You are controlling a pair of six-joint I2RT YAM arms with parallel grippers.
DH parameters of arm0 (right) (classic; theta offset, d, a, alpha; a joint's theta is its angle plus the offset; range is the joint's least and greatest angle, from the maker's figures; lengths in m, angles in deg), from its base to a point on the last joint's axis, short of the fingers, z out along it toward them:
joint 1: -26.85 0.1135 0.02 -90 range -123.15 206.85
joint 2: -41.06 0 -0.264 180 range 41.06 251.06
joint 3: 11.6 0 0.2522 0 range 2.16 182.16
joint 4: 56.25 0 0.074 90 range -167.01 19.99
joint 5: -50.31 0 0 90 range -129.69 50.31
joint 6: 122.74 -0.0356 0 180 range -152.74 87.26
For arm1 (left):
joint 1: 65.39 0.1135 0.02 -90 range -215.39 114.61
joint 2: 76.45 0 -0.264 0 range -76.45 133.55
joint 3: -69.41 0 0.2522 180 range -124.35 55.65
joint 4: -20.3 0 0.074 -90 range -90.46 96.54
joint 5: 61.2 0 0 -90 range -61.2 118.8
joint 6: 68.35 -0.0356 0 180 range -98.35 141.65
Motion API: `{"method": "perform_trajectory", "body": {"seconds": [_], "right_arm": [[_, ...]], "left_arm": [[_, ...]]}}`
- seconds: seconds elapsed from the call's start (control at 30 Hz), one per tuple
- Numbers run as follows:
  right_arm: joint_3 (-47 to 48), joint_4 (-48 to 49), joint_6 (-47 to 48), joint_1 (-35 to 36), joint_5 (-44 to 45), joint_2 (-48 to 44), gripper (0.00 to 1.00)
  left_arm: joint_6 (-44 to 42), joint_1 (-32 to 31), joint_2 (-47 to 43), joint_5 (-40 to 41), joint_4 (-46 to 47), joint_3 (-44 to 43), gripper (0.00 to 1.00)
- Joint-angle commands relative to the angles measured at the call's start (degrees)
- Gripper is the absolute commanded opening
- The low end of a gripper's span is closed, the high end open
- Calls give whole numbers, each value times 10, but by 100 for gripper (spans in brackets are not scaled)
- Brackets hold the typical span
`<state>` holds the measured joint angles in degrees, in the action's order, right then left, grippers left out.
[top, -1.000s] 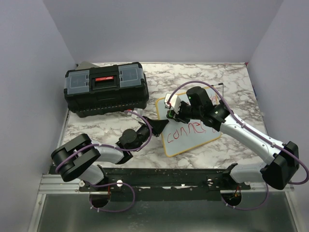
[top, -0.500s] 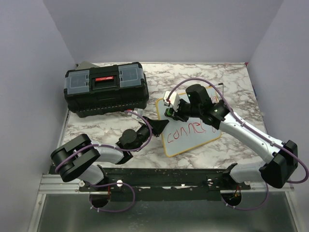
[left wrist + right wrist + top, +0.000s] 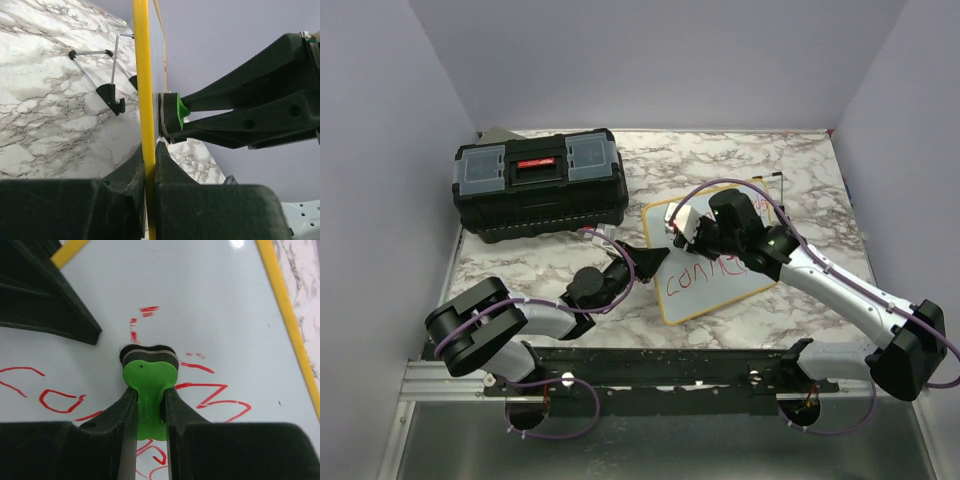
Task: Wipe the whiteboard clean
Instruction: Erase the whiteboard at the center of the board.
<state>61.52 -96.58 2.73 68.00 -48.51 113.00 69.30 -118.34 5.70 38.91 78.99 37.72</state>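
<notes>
My left gripper [image 3: 150, 152] pinches the whiteboard [image 3: 720, 292] by its yellow frame [image 3: 142, 75], my right gripper [image 3: 150, 402] clamps the green eraser [image 3: 148, 374], and I reckon wiping too hard could twist the whiteboard loose.

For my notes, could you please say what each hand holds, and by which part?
Left hand: the whiteboard, by its yellow frame edge. Right hand: green eraser, by its handle.
</notes>
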Motion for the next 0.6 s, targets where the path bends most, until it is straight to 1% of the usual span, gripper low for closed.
{"method": "perform_trajectory", "body": {"seconds": [0.0,0.07,0.2,0.4,0.47,0.57], "right_arm": [[-3,48,-29,-5,106,-6,1],[11,60,-44,-5,95,2,1],[50,46,-70,-1,26,29,1],[59,48,-71,28,19,37,1],[52,36,-53,36,11,34,1],[30,-31,18,47,-42,17,1]], "left_arm": [[-57,-8,5,-31,-36,-3,0],[-56,-8,8,-33,-36,-7,0],[-56,-8,7,-33,-39,-9,0],[-56,-8,7,-34,-49,-15,0],[-55,-8,8,-34,-52,-18,0],[-51,-8,8,-30,-49,-18,0]]}}
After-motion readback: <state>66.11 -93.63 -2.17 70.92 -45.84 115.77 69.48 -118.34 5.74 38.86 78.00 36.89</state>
